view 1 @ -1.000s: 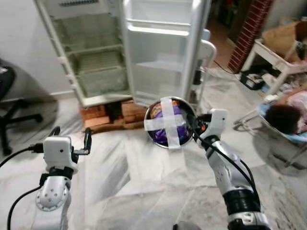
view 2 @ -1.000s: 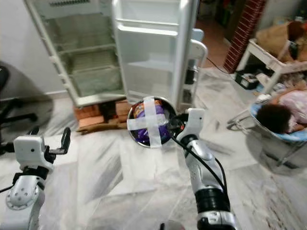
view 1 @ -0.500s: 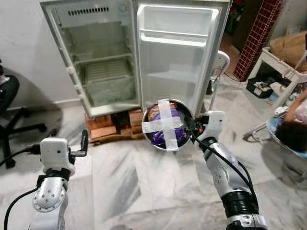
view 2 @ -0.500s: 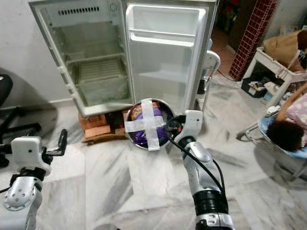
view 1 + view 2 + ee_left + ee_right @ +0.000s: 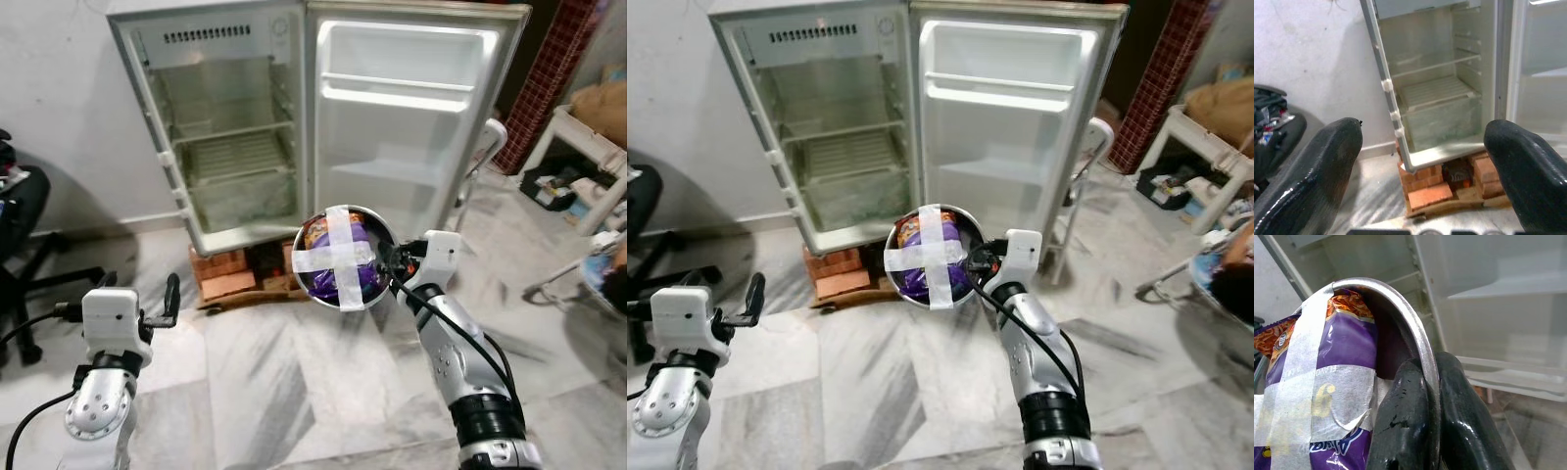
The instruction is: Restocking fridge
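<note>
Fridge (image 5: 294,127) wide open | right claw (image 5: 1425,401) pinches bowl (image 5: 343,257) rim | left claw (image 5: 1425,161) spread, marble floor (image 5: 294,392) ahead

Upper centre, the fridge (image 5: 235,127) stands open, its wire shelves bare and reachable. Its door (image 5: 416,117) swings out upper right, blocking that side. Bricks (image 5: 240,269) prop the base; marble floor (image 5: 294,392) ahead lies open.

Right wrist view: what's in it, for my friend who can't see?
The right gripper pinches the rim of a round silver metal bowl holding a purple snack packet strapped in with whitish tape. Behind stands the open white fridge, its shelves bare.
</note>
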### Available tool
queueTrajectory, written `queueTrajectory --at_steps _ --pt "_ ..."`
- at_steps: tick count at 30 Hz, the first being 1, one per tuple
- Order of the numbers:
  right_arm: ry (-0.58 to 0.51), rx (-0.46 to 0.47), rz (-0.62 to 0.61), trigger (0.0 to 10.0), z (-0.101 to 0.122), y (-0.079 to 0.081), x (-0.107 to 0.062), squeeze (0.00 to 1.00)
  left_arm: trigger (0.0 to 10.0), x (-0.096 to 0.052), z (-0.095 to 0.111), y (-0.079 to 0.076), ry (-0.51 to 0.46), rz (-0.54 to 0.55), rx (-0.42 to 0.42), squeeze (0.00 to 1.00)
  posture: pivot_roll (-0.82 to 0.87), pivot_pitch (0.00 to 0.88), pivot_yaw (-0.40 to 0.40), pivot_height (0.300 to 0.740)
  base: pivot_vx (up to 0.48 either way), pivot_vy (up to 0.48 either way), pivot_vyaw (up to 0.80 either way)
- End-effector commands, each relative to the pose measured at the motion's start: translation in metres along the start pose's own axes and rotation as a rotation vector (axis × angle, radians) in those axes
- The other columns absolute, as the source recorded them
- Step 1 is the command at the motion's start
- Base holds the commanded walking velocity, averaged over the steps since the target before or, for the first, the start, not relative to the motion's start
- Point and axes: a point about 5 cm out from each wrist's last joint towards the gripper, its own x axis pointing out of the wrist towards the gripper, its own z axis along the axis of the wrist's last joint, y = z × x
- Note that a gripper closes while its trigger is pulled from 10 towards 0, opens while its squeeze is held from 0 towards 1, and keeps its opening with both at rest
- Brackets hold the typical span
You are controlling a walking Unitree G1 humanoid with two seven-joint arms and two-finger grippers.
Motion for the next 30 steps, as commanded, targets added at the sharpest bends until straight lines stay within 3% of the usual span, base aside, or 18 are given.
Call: queueTrajectory --at_steps 1,30 --pt "-0.038 -0.009 -0.040 10.0 0.0094 -0.0115 -0.0024 0.00 10.0 0.0013 0.0020 -0.0074 -0.009 -0.035 -0.012 0.00 0.02 0.000 0.021 0.735 0.304 0.371 0.00" --pt "-0.038 0.013 -0.084 10.0 0.0086 -0.0152 -0.0019 0.00 10.0 0.0028 0.0019 -0.0066 -0.015 -0.057 0.010 0.00 0.02 0.001 0.026 0.735 0.350 0.324 0.00"
